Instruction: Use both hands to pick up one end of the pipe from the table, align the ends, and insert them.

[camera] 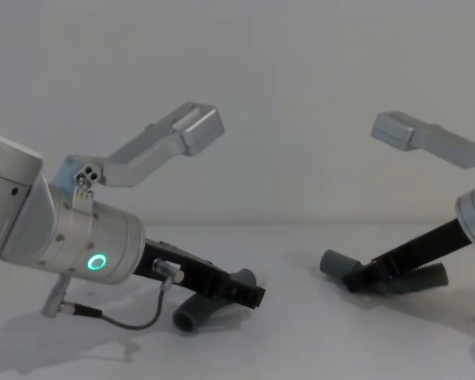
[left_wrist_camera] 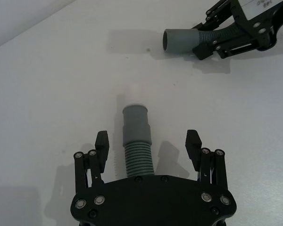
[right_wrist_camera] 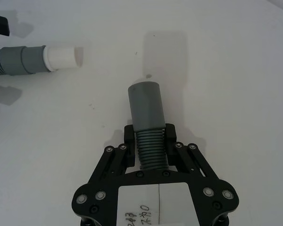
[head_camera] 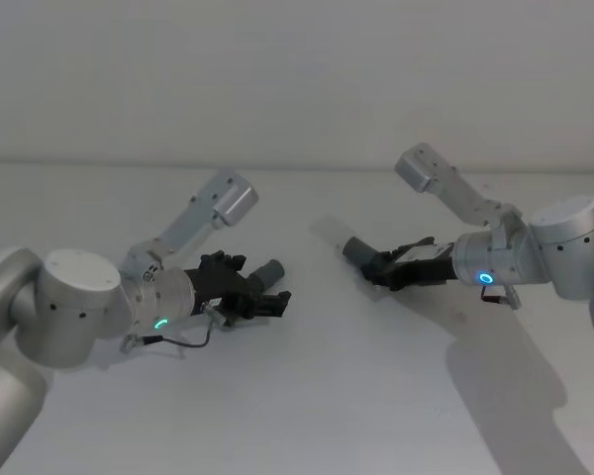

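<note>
**R grip on one hose, L open around the other**

From my end: the left gripper (left_wrist_camera: 147,138) is low over the table (head_camera: 327,406) on the left side. Its jaws are spread wide, one finger each side of the white-tipped hose (left_wrist_camera: 137,141), w/ a gap on both sides and no contact. That hose looks to lie flat on the table, and its white tip (right_wrist_camera: 61,56) points right, toward the other piece.

The right gripper (right_wrist_camera: 150,133) is on the right, a bit farther back. Its jaws are pinching the ribbed part of the socket hose (right_wrist_camera: 146,106) just behind the smooth cuff. The open socket faces left. In the chest view the ribbed tail trails back under the arm.

The two ends roughly face each other but are well apart, not lined up.
</note>
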